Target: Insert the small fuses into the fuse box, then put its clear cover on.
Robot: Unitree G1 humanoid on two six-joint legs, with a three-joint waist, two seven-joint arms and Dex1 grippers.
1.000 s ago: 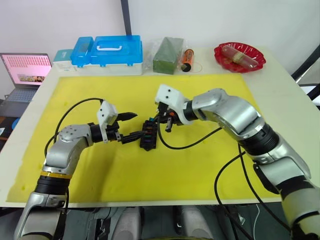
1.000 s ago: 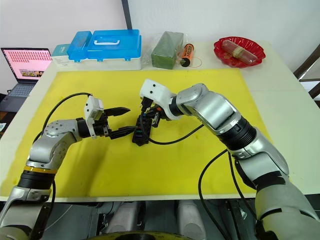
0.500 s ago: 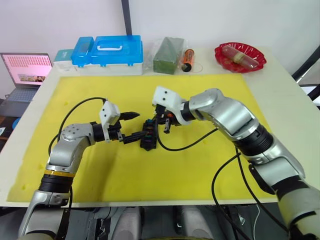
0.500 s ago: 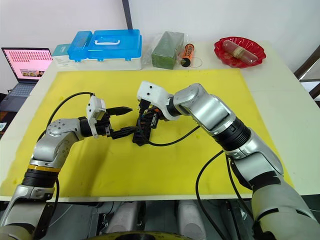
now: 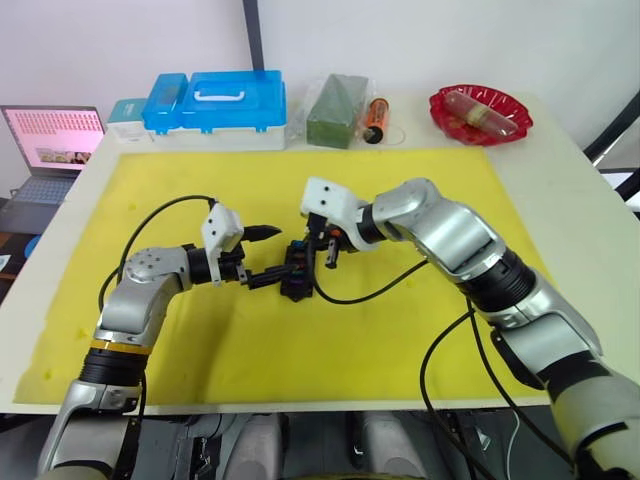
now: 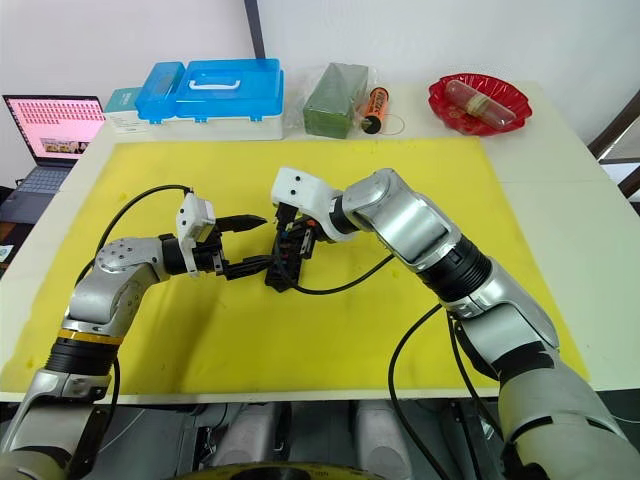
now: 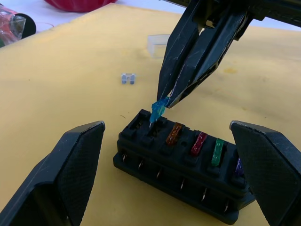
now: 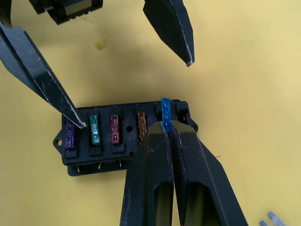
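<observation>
Blue fuse (image 7: 159, 108) is pinched in the right pincer (image 7: 165, 101), tip over an empty slot, while the spread left pincer (image 6: 252, 243) touches the fuse box (image 7: 181, 162) to steady it.

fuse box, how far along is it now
Four fuses, purple, green, red and brown, sit in the fuse box. The right gripper pinches a blue fuse at the fifth slot; the left gripper brackets the box, open. Left: a grey fuse and the clear cover.
</observation>
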